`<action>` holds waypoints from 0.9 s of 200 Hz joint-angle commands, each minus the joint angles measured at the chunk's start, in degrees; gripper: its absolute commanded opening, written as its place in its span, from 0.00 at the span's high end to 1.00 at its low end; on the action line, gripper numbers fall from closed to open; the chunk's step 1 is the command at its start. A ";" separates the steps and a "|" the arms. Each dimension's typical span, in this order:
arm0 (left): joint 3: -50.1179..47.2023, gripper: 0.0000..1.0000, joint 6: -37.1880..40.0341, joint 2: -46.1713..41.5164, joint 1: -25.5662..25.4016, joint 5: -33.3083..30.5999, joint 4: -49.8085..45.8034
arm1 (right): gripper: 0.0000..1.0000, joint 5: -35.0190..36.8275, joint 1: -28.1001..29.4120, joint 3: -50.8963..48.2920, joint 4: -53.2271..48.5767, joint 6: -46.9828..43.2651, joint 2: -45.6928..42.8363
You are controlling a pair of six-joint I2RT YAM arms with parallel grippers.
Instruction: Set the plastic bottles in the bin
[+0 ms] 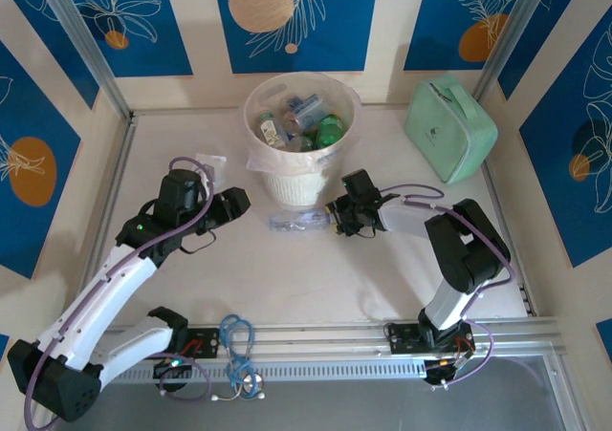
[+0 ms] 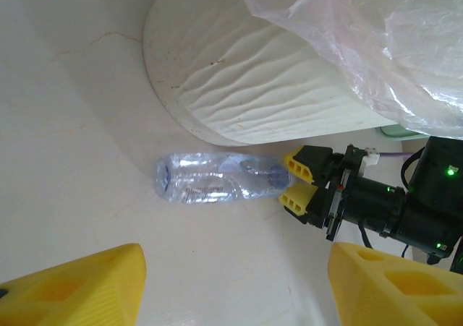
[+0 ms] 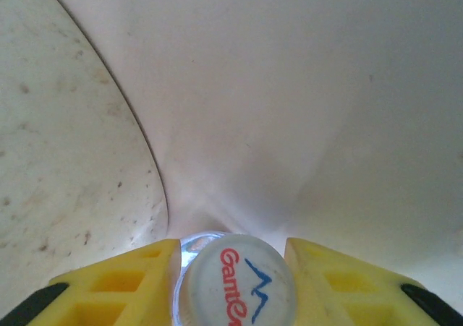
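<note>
A clear plastic bottle [image 1: 298,222] lies on its side on the table, just in front of the white bin [image 1: 299,187]. My right gripper [image 1: 335,219] is closing on the bottle's capped end. The white printed cap [image 3: 236,282] sits between its yellow fingers [image 3: 123,279]. From the left wrist the same bottle [image 2: 213,180] shows with the right gripper [image 2: 295,183] closing on its neck. My left gripper [image 1: 239,202] hangs open to the left of the bottle, with nothing between its fingers [image 2: 79,286]. Several plastic bottles [image 1: 306,120], clear and green, lie inside the bin.
A mint green zip case [image 1: 451,130] rests at the back right. A small clear plastic bag [image 1: 210,163] lies left of the bin. The bin's clear liner [image 2: 376,37] drapes over its ribbed wall [image 2: 239,87]. Cables [image 1: 237,350] hang over the front rail.
</note>
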 commanded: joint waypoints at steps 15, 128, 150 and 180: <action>0.43 0.30 0.85 -0.36 0.54 2.64 2.35 | 0.66 1.96 -0.17 0.34 -6.51 -6.70 -6.69; 8.15 0.22 7.19 2.09 0.36 12.26 8.04 | 0.73 6.19 0.28 1.80 -39.88 -30.52 -47.99; 8.80 0.21 6.28 2.52 0.29 13.37 10.40 | 0.76 3.55 -1.24 6.70 -43.76 -33.41 -49.51; 9.00 0.21 5.10 2.86 0.27 13.31 10.79 | 0.77 -1.72 -3.76 13.69 -44.09 -35.96 -47.94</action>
